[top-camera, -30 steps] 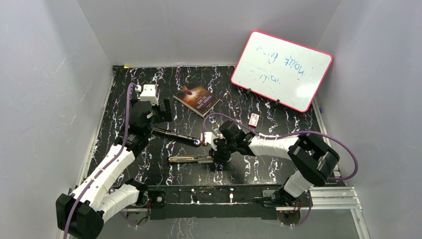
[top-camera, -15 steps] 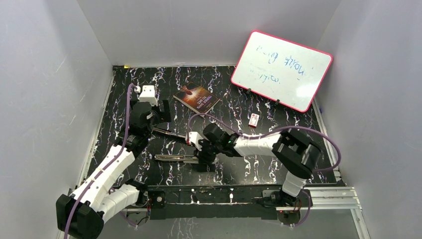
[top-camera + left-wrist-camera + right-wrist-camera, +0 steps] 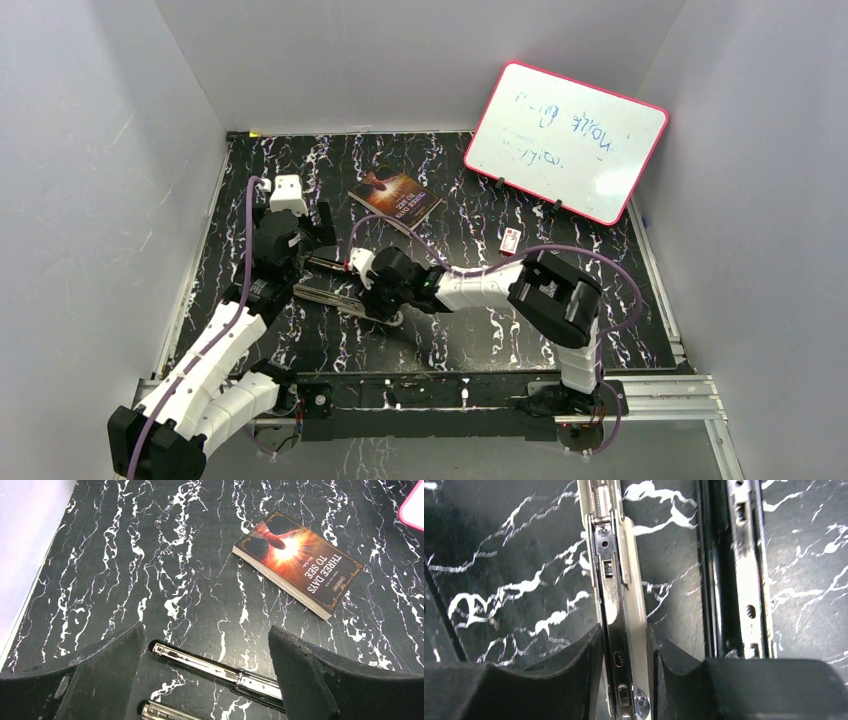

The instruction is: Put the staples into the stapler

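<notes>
Two staplers lie folded open on the black marbled table, side by side. My right gripper point(image 3: 624, 631) is shut on the cream and chrome stapler point(image 3: 616, 580), with a finger point(image 3: 574, 665) pressed to each side. The black-edged stapler point(image 3: 744, 565) lies just to its right. In the top view the right gripper point(image 3: 372, 298) sits at mid-left. My left gripper point(image 3: 206, 629) hangs open over the tip of the other stapler point(image 3: 215, 667), touching nothing; it shows as the left gripper point(image 3: 300, 232) from above. A small white-and-red box point(image 3: 511, 240) lies to the right; the staples themselves do not show.
A paperback book point(image 3: 396, 197) lies just behind the staplers, also seen as the book point(image 3: 300, 562) ahead of the left fingers. A pink-framed whiteboard point(image 3: 565, 140) leans at the back right. Grey walls close in the table on three sides.
My right gripper has dragged the cream stapler leftward across the table towards the left gripper. The left gripper has shifted slightly left and stays open.
</notes>
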`<state>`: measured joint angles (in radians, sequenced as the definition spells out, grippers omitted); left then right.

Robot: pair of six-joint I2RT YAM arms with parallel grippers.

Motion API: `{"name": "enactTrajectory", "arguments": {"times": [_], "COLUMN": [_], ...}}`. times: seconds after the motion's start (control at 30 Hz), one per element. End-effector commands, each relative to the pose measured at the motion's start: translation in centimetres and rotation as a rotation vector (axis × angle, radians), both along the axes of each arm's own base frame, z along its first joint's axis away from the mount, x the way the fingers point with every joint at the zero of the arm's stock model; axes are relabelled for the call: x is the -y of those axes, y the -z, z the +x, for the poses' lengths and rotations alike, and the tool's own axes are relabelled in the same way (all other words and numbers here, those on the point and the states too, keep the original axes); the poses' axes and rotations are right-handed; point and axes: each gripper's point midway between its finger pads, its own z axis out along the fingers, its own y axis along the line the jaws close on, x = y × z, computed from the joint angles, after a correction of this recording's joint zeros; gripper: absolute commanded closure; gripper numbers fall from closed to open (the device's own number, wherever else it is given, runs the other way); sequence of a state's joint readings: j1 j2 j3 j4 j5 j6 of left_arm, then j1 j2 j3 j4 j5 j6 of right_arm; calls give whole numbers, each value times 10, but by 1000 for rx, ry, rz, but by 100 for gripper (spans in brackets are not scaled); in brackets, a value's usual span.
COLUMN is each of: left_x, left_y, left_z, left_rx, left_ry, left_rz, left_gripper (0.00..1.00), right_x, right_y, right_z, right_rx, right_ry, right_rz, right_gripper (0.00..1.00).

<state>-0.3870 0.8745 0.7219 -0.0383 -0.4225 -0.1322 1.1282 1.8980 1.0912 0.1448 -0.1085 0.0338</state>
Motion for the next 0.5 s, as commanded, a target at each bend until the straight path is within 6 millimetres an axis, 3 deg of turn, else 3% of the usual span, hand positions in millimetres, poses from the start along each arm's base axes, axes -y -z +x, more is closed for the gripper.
{"name": "enactTrajectory", "arguments": {"times": [0.0, 0.27, 0.47], "left_x": [-9, -7, -7], "left_y": [-11, -10, -10], "left_z": [-1, -1, -1], "left_rx": [45, 40, 39], "left_ry": [-44, -34, -33], "left_rz": [-11, -15, -17], "left_gripper": [8, 8, 9], "right_x": [-22, -32, -15], "right_y": [-10, -9, -4], "right_z": [23, 40, 59], "right_rx": [7, 58, 120], "right_ry": [133, 194, 298], "right_rz": [32, 25, -38], "right_gripper": [98, 99, 100]}}
